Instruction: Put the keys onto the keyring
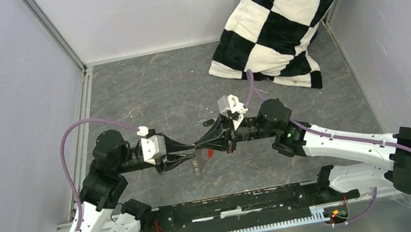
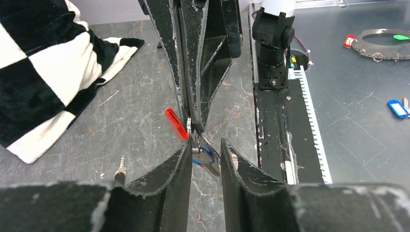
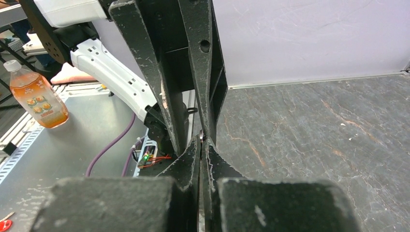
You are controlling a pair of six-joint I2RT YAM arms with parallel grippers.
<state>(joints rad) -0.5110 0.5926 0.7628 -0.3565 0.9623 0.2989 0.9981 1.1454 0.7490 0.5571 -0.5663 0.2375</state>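
ok so the right gripper (image 2: 191, 126) is clamped fully shut, tips pinching the thin metal of the keyring (image 2: 196, 140). You can see it best in the left wrist view, where it comes down from the top of the frame. The red tag (image 2: 176, 124) sticks out just left of those tips, tilted. The left gripper (image 2: 207, 144) comes up from the bottom of that same frame, and its jaws stand a narrow way apart. The blue key (image 2: 204, 157) hangs off the ring right in that gap. Can't tell if either pad is actually touching it, looks more like it's dangling between them. In the top view the two grippers meet tip to tip at mid-frame above the table (image 1: 154, 93), with the tag and a bit of silver hanging below the meeting point. The black key (image 2: 120, 170) isn't on the ring. It's lying flat on the table on its own, lower left in the left wrist view, well apart from the grippers. Further out there's a black-and-white checked pillow (image 1: 280, 13) against the back corner, upper right in the top view. Off the table, the right wrist view shows a bottle (image 3: 36, 94) of orange drink at the left edge. The left wrist view shows a loose blue fob (image 2: 397, 108) at the right edge.
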